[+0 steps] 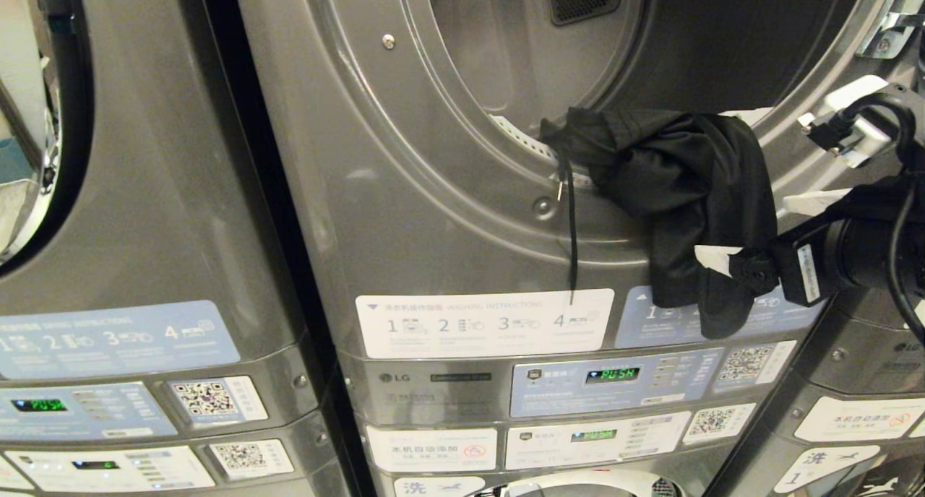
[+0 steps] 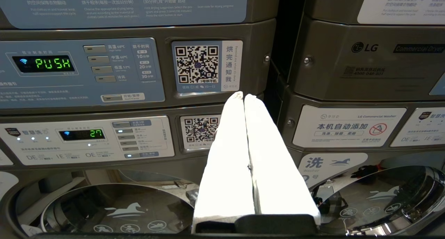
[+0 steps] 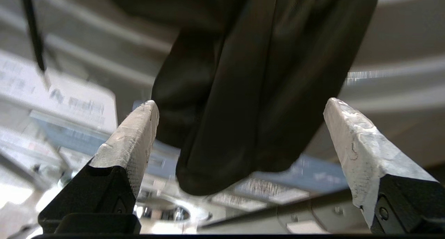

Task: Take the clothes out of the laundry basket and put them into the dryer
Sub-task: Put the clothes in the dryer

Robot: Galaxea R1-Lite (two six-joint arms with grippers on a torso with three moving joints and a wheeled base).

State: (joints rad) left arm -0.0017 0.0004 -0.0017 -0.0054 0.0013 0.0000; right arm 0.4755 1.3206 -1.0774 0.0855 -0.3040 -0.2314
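Observation:
A black garment (image 1: pixel 672 186) hangs half out of the dryer (image 1: pixel 405 157), draped over the lower rim of its round opening. Its drawstring (image 1: pixel 572 222) dangles down the front panel. My right gripper (image 1: pixel 755 230) reaches in from the right at the garment's hanging lower end. In the right wrist view it (image 3: pixel 241 103) is open, and the black cloth (image 3: pixel 243 93) hangs between its spread fingers without being pinched. My left gripper (image 2: pixel 243 95) is parked low in front of the control panels, shut on nothing. The laundry basket is out of view.
A second machine (image 1: pixel 144 193) stands to the left, with a dark gap between the two. Control panels with a green PUSH display (image 1: pixel 611 374) sit below the opening. The dryer's door hinge (image 1: pixel 889 27) is at the upper right. Washer doors (image 2: pixel 121 211) lie below.

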